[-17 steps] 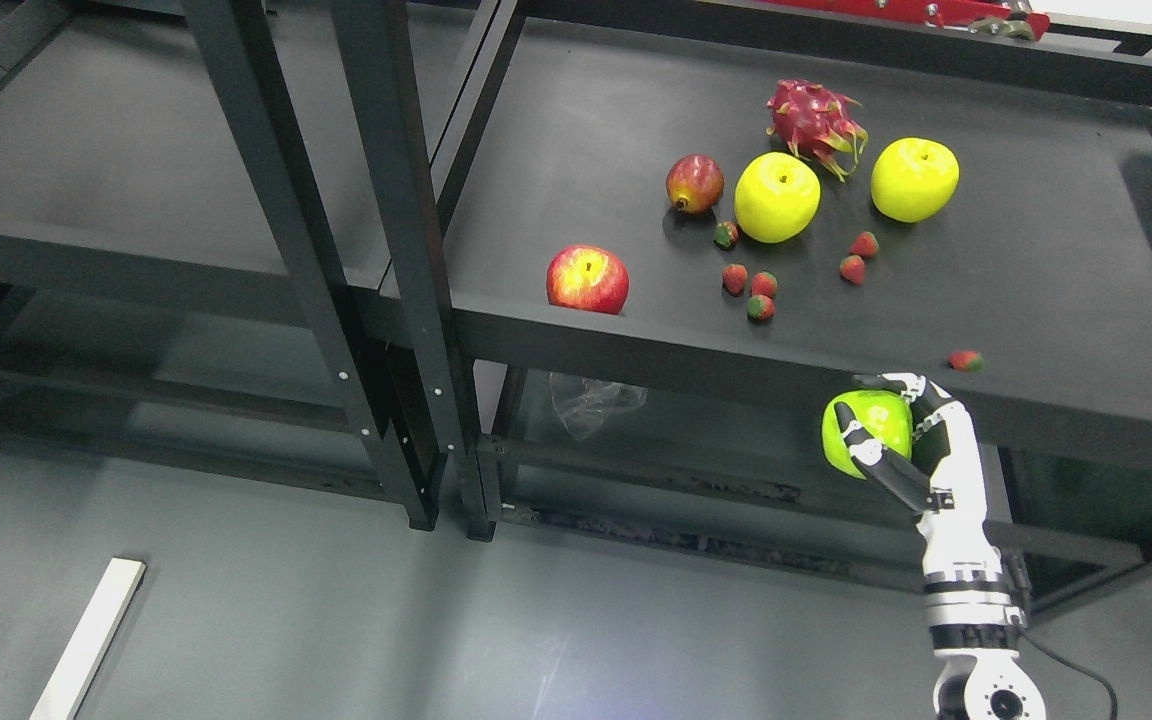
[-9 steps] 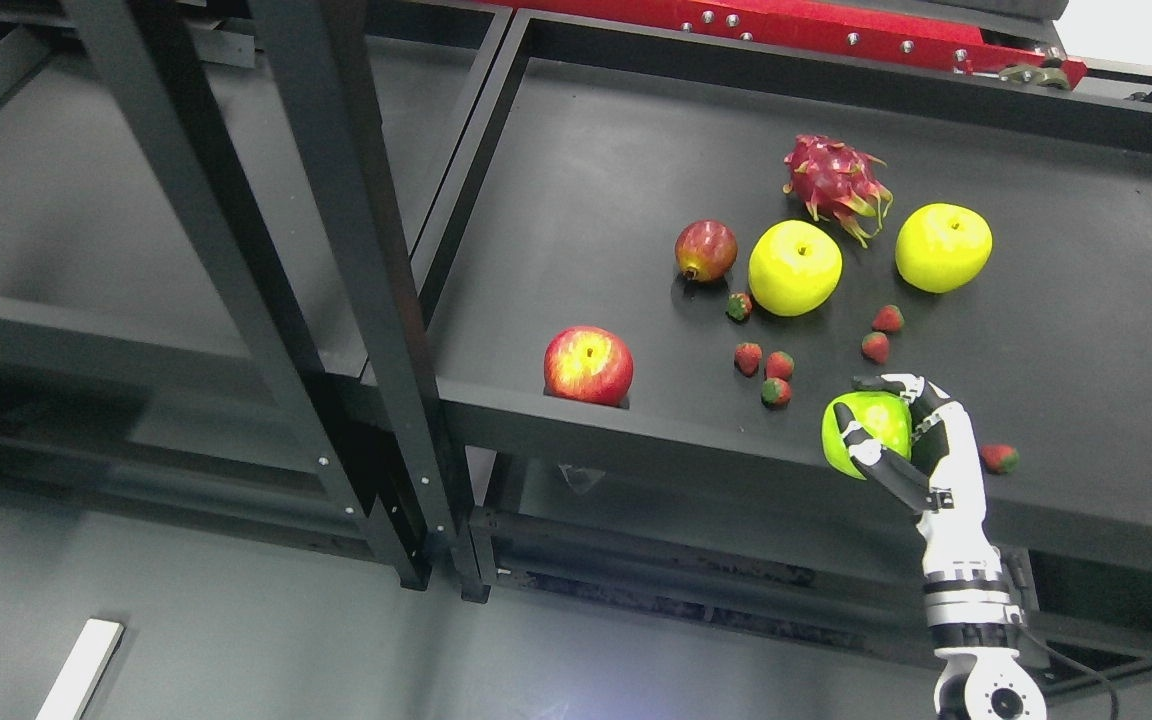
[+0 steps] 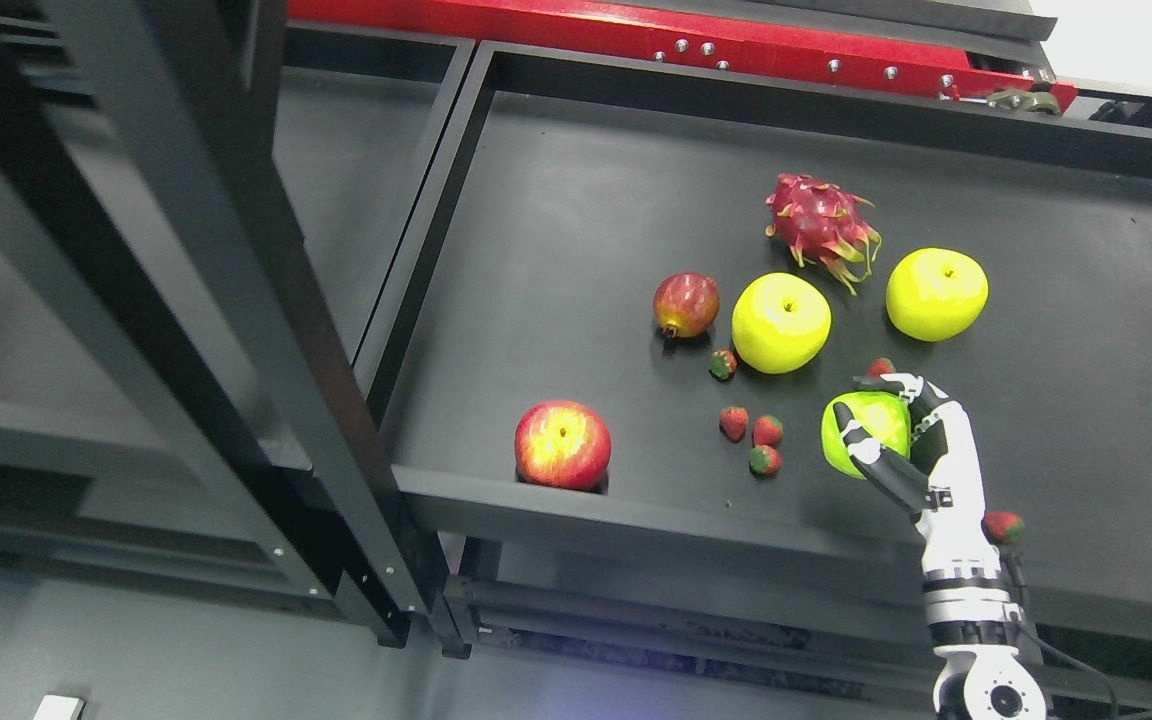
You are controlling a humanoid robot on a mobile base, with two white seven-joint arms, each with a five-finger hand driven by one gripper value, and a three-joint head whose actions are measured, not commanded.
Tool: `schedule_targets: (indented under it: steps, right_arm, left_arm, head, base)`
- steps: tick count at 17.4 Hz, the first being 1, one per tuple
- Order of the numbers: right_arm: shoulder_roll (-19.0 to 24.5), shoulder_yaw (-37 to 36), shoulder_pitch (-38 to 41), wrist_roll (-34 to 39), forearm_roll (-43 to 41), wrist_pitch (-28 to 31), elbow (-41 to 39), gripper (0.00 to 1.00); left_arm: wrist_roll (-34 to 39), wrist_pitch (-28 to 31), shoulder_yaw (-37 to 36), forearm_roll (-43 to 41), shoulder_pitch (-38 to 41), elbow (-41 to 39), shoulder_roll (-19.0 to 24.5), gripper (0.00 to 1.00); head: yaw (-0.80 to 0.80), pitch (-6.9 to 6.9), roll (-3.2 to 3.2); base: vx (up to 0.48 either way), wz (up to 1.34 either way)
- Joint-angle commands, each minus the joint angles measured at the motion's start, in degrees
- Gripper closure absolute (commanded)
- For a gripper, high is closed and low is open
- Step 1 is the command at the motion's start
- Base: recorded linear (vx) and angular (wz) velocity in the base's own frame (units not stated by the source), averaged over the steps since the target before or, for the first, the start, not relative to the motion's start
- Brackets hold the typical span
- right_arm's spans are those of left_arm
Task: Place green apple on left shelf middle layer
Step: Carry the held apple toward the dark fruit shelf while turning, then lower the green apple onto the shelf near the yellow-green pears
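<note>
The right hand [image 3: 886,435] grips the green apple [image 3: 861,430] over the right shelf [image 3: 556,240]; the left shelf [image 3: 331,180] lies well apart, leftward past the black post [image 3: 236,330].

Lighting is even and moderately dim, coming from overhead. Soft sheen marks the dark shelf [image 3: 576,230] at centre frame. The yellow apples [image 3: 781,322] read near-saturated, with short shadows beneath them. The black frame post [image 3: 186,300] at left is slightly blurred. The upper right corner is overexposed white.
</note>
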Motion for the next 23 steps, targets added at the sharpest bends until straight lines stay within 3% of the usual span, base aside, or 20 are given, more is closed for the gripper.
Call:
schedule_targets:
  steps: [1,2,3,4,5,23]
  right_arm:
    - [0.33,-0.11,-0.18,0.50,0.01,2.35,0.05,0.99]
    - [0.42,-0.19,-0.18,0.50,0.01,3.06,0.05,0.93]
    - [0.77,-0.19,-0.26,0.50,0.01,4.11,0.05,0.77]
    - [1.03,-0.19,-0.35,0.94,0.01,5.42,0.05,0.48]
    - [1.12,-0.11,-0.61,1.29,0.01,6.22,0.05,0.00]
    - [2.15,1.21,-3.25,0.77,-0.78,5.96,0.58,0.00]
  left_arm:
    - [-0.04,-0.04,0.00,-0.02,-1.23,0.00,1.00,0.00]
    - [-0.04,-0.04,0.00,-0.02,-1.23,0.00,1.00,0.00]
    - [-0.04,-0.04,0.00,-0.02,-1.23,0.00,1.00,0.00]
    - [-0.04,-0.04,0.00,-0.02,-1.23,0.00,1.00,0.00]
    - [-0.04,-0.04,0.00,-0.02,-1.23,0.00,1.00,0.00]
    - [-0.04,-0.04,0.00,-0.02,-1.23,0.00,1.00,0.00]
  head:
    - [0.00,0.00,0.00]
    - [0.00,0.00,0.00]
    - [0.00,0.00,0.00]
    - [0.00,0.00,0.00]
    - [0.00,0.00,0.00]
    - [0.00,0.00,0.00]
  base:
    - [0.163,-0.06]
    - [0.163,-0.06]
    - [0.122,-0.02]
    - [0.122,-0.02]
    - [0.121,-0.03]
    - [0.027,0.00]
